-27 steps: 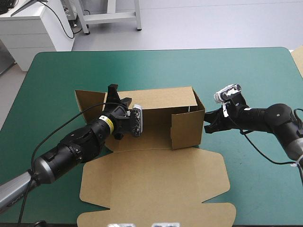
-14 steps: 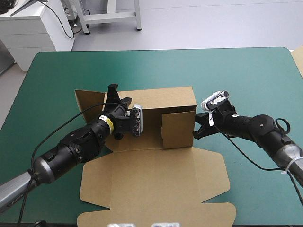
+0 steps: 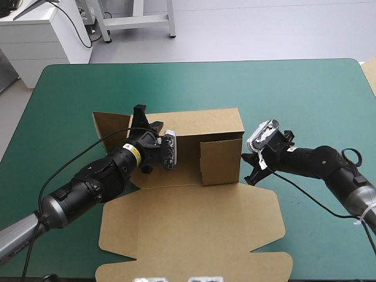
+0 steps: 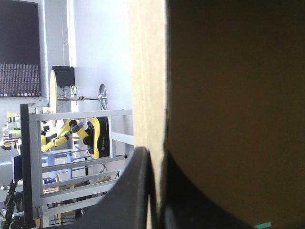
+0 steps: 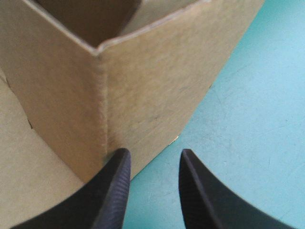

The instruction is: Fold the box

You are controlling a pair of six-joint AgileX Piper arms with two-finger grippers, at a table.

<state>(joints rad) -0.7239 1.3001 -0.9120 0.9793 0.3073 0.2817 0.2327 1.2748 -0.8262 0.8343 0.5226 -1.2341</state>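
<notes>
The brown box (image 3: 205, 126) stands mid-table with its back wall raised, its right wall (image 3: 220, 161) folded square and its lid (image 3: 188, 229) flat toward the near edge. My left gripper (image 3: 144, 120) is at the back wall's left part. In the left wrist view this gripper (image 4: 159, 191) is shut on the board edge (image 4: 147, 95). My right gripper (image 3: 248, 167) sits low at the box's right front corner. In the right wrist view that gripper (image 5: 153, 155) is open, and the box corner (image 5: 102, 95) is just ahead of its fingers.
A side flap (image 3: 106, 126) stands raised at the box's left end. An edge of more board (image 3: 371, 73) shows at the table's right edge. Bare teal-green cover (image 3: 294, 94) lies beyond and to the right of the box.
The right gripper pushed the box's right wall inward until it stood square, then moved toward the near side of that corner. The left gripper has kept its hold.
</notes>
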